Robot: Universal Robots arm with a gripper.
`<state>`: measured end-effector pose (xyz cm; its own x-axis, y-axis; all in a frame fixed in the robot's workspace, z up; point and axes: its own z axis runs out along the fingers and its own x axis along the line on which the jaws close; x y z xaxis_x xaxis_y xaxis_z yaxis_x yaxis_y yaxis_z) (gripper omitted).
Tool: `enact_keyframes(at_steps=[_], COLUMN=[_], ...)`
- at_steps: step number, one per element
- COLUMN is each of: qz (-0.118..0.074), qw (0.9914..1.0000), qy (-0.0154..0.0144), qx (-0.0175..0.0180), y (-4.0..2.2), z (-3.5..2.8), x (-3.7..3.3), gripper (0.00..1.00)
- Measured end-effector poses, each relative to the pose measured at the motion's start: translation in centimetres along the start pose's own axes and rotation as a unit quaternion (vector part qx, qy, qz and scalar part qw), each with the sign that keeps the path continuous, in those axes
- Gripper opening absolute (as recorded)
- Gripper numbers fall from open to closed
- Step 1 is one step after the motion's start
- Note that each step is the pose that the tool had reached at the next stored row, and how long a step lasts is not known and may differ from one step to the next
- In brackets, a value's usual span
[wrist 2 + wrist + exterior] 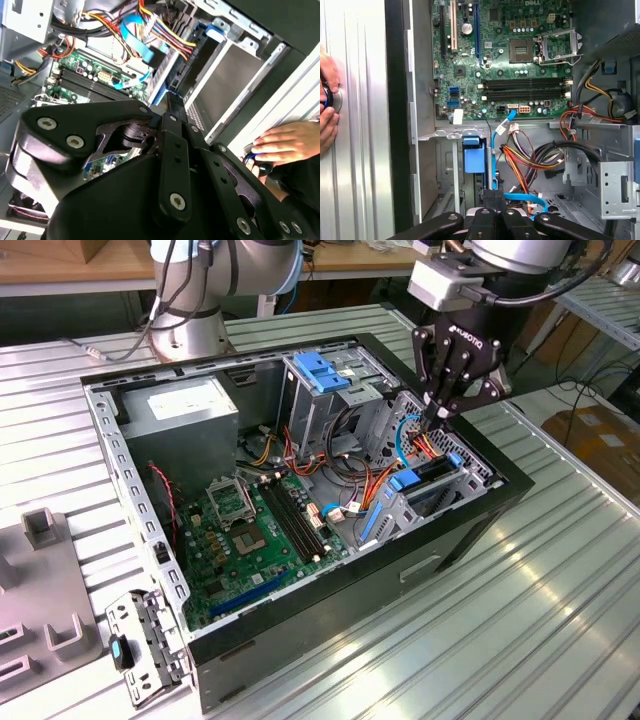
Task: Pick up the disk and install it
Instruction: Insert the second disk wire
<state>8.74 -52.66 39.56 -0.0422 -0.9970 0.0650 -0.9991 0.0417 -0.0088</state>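
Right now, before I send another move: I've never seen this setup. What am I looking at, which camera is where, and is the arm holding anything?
The exterior view, taken from off the arm, shows a robot arm whose black gripper hangs over an open computer case on a ribbed metal table. Both wrist views ride on the arm and look past the gripper into the case. Inside are a green circuit board, a grey power box and bundled cables. The disk appears to sit in the metal cage just below the gripper, with blue rails at its ends. The gripper does not grip it. A person's hand rests on the table beside the case.
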Motion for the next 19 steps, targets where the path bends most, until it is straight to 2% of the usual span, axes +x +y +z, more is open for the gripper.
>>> enact_keyframes(at_steps=[2,4,12,14,16,17,18,19], qz=[0.000,0.000,0.000,0.000,-0.001,-0.001,-0.001,-0.001], qw=[1.00000,0.99998,0.99986,0.99974,0.99968,0.99963,0.99952,0.99925], qy=[0.0026,0.0068,0.0167,0.0225,0.0248,0.0268,0.0305,0.0382], qx=[-0.0004,-0.0007,-0.0029,-0.0035,-0.0043,-0.0047,-0.0049,-0.0053], y=[-0.30,-0.42,-0.71,-0.74,-0.75,-0.75,-0.75,-0.76], z=[-0.04,-0.06,-0.38,-0.52,-0.54,-0.54,-0.56,-0.58], x=[-0.50,-0.93,-1.57,-1.86,-2.17,-2.31,-2.47,-2.80], gripper=[0.11,0.11,0.11,0.11,0.11,0.11,0.11,0.11])
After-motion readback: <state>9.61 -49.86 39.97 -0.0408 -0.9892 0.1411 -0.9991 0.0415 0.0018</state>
